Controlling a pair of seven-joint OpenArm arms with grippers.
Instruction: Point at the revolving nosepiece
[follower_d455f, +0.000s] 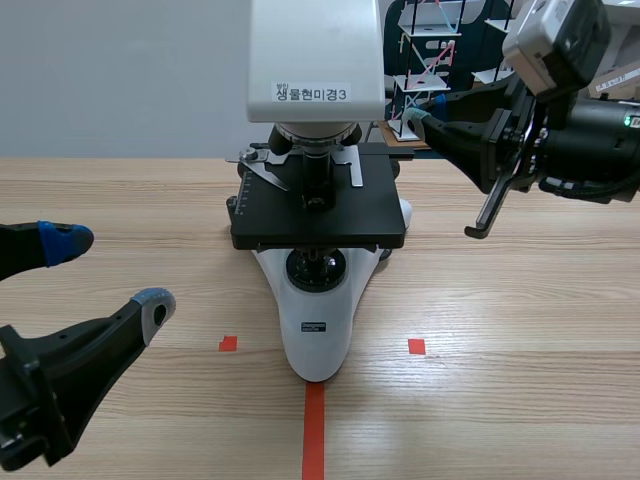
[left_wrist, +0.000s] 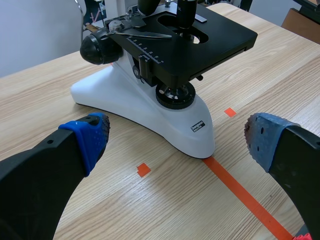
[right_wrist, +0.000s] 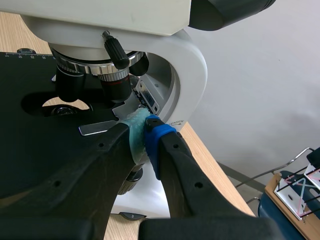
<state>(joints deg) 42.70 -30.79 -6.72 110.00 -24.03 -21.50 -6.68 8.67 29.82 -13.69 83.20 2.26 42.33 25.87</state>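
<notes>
A white microscope (follower_d455f: 315, 330) with a black stage (follower_d455f: 320, 205) stands mid-table. Its revolving nosepiece (follower_d455f: 312, 135) with dark objectives sits under the white head; in the right wrist view the nosepiece (right_wrist: 95, 67) is just ahead of my right gripper (right_wrist: 145, 131). That right gripper (follower_d455f: 412, 120) is raised at the microscope's right side, shut, its tips close to the nosepiece and beside the arm. Low at the near left, my left gripper (follower_d455f: 105, 270) stands open with nothing between its fingers; the microscope base (left_wrist: 145, 107) lies ahead of my left gripper (left_wrist: 175, 137).
Orange-red tape marks (follower_d455f: 314, 430) lie on the wooden table in front of the microscope. A wire rack with small items (follower_d455f: 425, 60) stands behind the table at the back right.
</notes>
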